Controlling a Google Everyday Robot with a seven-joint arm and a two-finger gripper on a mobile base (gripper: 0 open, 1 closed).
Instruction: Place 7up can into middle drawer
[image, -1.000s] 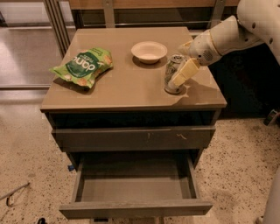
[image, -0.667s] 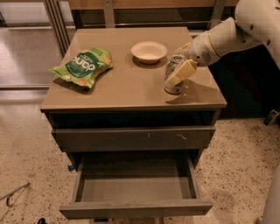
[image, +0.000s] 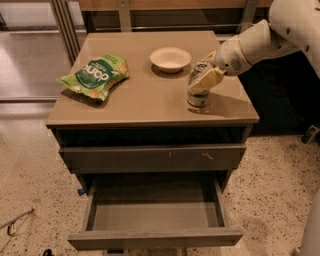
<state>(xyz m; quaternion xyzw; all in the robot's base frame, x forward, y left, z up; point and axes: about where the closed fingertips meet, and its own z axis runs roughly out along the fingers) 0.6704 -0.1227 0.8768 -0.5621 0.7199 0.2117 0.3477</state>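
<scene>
The 7up can stands on the cabinet top near its right front corner, silvery with a pale label. My gripper reaches in from the right. Its pale fingers close around the can's upper half, one finger crossing the can's front. The can's base looks to be on or just above the top. The middle drawer is pulled open below, its flat inside bare. Above it is a closed drawer front with small pale scratches.
A white bowl sits at the back of the top, left of the can. A green snack bag lies at the left. My white arm spans the right side. There is speckled floor around the cabinet.
</scene>
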